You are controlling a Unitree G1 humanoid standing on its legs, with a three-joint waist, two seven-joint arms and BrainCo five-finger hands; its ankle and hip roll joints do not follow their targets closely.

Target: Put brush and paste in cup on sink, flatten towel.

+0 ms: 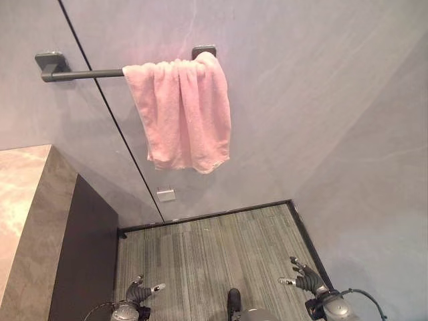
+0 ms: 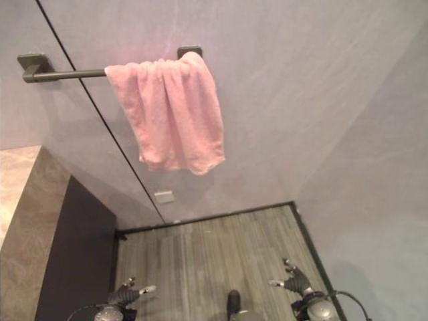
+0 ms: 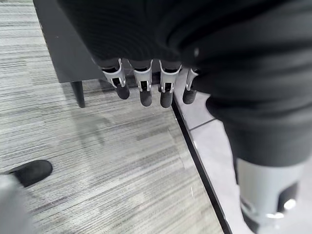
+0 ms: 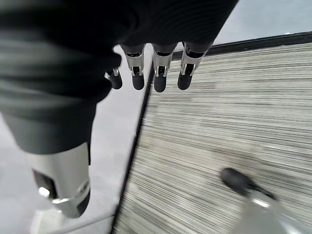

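A pink towel point(image 1: 182, 114) hangs bunched and creased over the right end of a dark wall rail point(image 1: 80, 73). My left hand point(image 1: 137, 294) hangs low at the bottom left, far below the towel, fingers relaxed and holding nothing. In its wrist view the left hand's fingers point(image 3: 146, 85) point down at the floor. My right hand point(image 1: 306, 279) hangs low at the bottom right, also open and empty; the right hand's fingers point(image 4: 158, 73) are straight over the carpet edge.
A stone-topped counter point(image 1: 23, 207) with a dark side panel point(image 1: 83, 254) stands at the left. Grey striped carpet point(image 1: 214, 254) runs to the grey wall point(image 1: 314, 107). A small white plate point(image 1: 166, 195) sits low on the wall.
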